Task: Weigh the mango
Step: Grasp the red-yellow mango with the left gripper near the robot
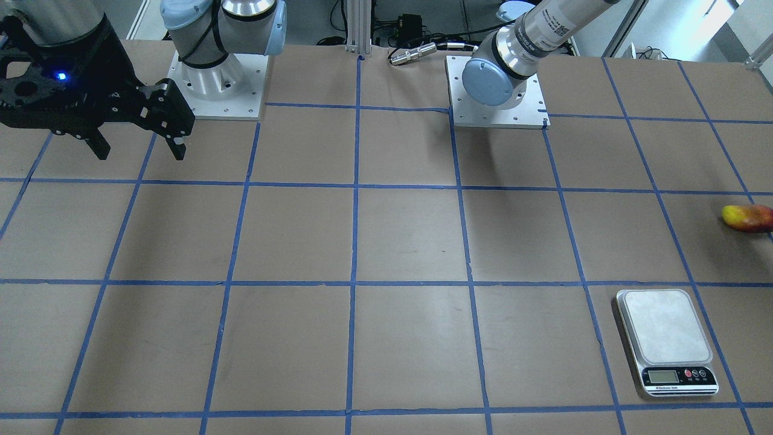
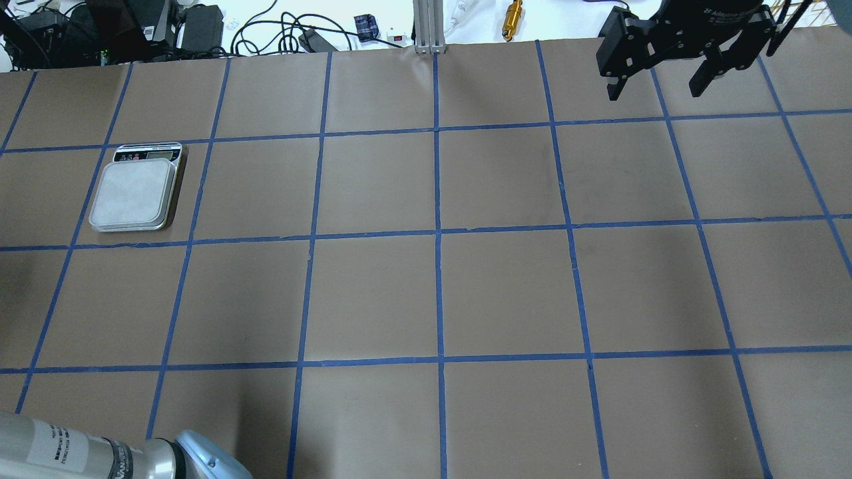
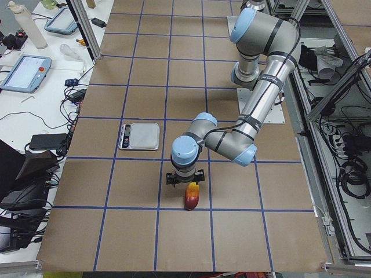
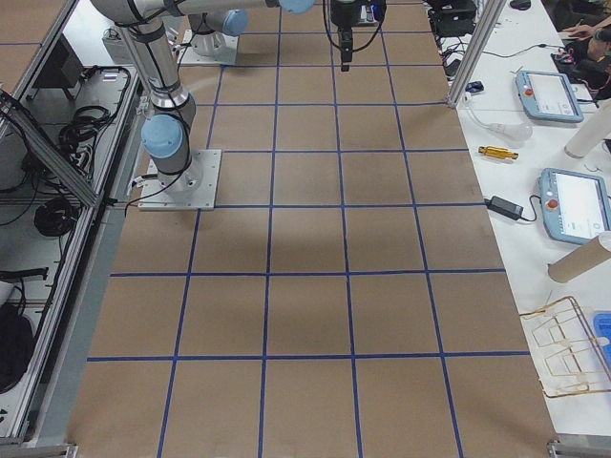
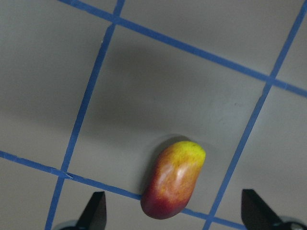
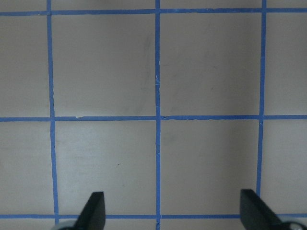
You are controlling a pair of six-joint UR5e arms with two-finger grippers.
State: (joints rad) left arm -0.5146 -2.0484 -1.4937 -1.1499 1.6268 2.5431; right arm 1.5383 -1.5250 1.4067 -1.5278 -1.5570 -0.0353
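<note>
The mango (image 5: pixel 174 179), yellow at one end and red at the other, lies on the brown table paper across a blue tape line. It also shows at the right edge of the front view (image 1: pixel 747 217) and in the left side view (image 3: pixel 191 196). My left gripper (image 5: pixel 175 203) hangs open well above it, not touching. The scale (image 1: pixel 664 326) with an empty silver platform stands apart from the mango; it also shows in the overhead view (image 2: pixel 133 193). My right gripper (image 1: pixel 139 142) is open and empty, raised far across the table.
The table is covered in brown paper with a blue tape grid. The two arm bases (image 1: pixel 217 90) stand at the robot's edge. Cables, tablets and tools lie beyond the far table edge (image 2: pixel 426 46). My left arm's elbow (image 2: pixel 100 456) shows at the overhead view's bottom left.
</note>
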